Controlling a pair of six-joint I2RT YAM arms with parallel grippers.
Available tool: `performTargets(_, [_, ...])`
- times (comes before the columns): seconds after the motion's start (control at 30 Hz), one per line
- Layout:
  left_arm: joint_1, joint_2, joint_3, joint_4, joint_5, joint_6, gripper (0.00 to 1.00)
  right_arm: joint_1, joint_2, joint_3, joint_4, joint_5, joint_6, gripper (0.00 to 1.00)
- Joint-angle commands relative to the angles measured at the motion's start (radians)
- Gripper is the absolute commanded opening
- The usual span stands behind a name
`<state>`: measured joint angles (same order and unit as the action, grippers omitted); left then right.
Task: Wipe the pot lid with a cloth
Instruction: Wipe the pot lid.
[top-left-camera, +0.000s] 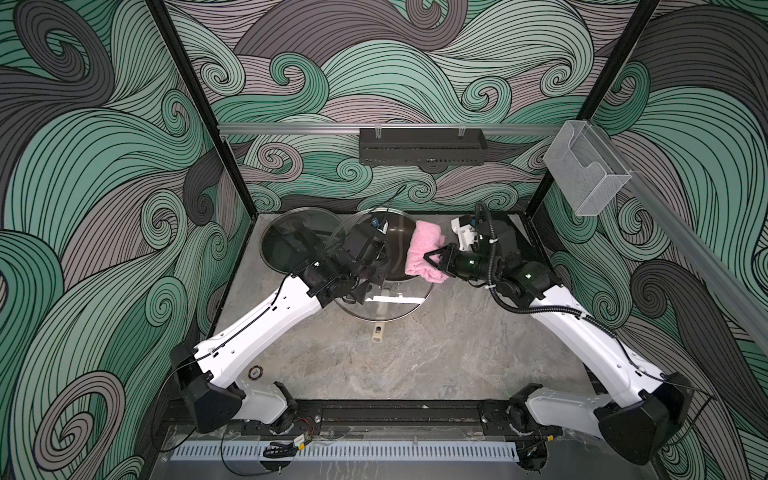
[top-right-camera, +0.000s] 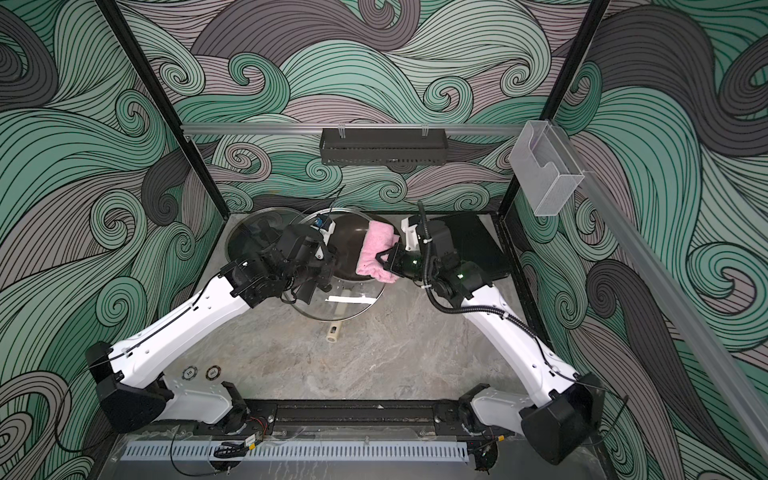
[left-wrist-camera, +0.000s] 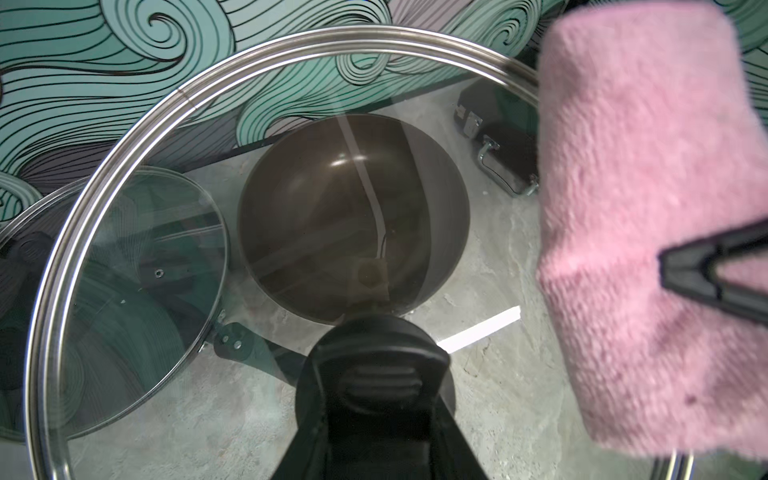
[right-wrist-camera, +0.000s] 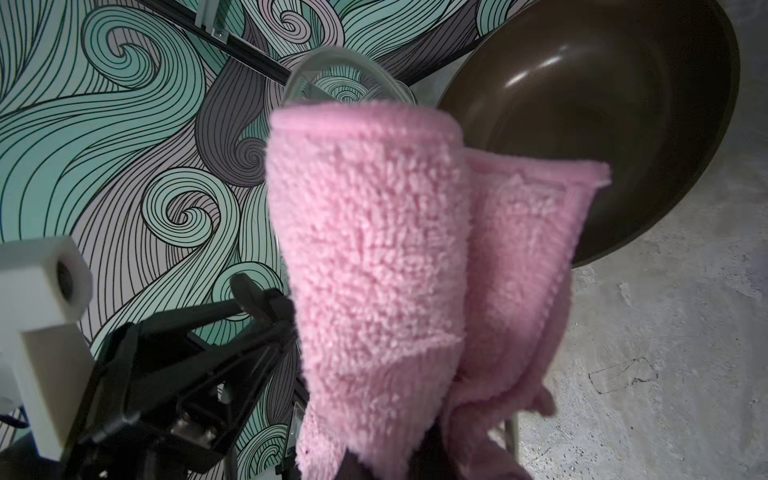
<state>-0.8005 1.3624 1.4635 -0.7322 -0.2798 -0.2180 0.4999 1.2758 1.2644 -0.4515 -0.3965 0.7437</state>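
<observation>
The pot lid (top-left-camera: 399, 305), clear glass with a steel rim (left-wrist-camera: 124, 166), hangs tilted above the table. My left gripper (left-wrist-camera: 376, 419) is shut on its black knob (left-wrist-camera: 376, 357); in both top views that hand (top-left-camera: 365, 282) sits near the lid's centre. The cloth (top-left-camera: 419, 249), a folded fluffy pink towel (right-wrist-camera: 374, 249), is pinched in my shut right gripper (top-left-camera: 432, 255) and lies against the lid's right rim. Seen from the left wrist, the cloth (left-wrist-camera: 648, 208) covers the rim's right part, with the right gripper's fingers (left-wrist-camera: 706, 270) clamped across it.
A dark pan (top-right-camera: 349, 245) stands under the lid, its beige handle (top-left-camera: 378, 332) pointing toward the front. A second glass lid (top-left-camera: 286, 241) lies at the back left. A black case (top-right-camera: 478, 241) sits at the back right. Two poker chips (top-right-camera: 189, 372) lie by the left arm's base.
</observation>
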Motion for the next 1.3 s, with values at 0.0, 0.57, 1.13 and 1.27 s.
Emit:
performTargets(0.0, [-0.009, -0.088, 0.011, 0.119, 0.149, 0.121, 0.0, -0.016, 0.079, 0.084, -0.155, -0.161, -0.116, 0.0])
performTargets(0.57, [-0.012, -0.217, -0.145, 0.203, 0.413, 0.413, 0.0, 0.06, 0.349, 0.344, -0.419, -0.302, -0.324, 0.0])
performTargets(1.13, [-0.051, -0.263, -0.203, 0.256, 0.452, 0.585, 0.0, 0.177, 0.625, 0.62, -0.583, -0.294, -0.458, 0.0])
performTargets(1.27, [-0.062, -0.27, -0.209, 0.266, 0.424, 0.592, 0.0, 0.178, 0.646, 0.642, -0.59, -0.252, -0.455, 0.0])
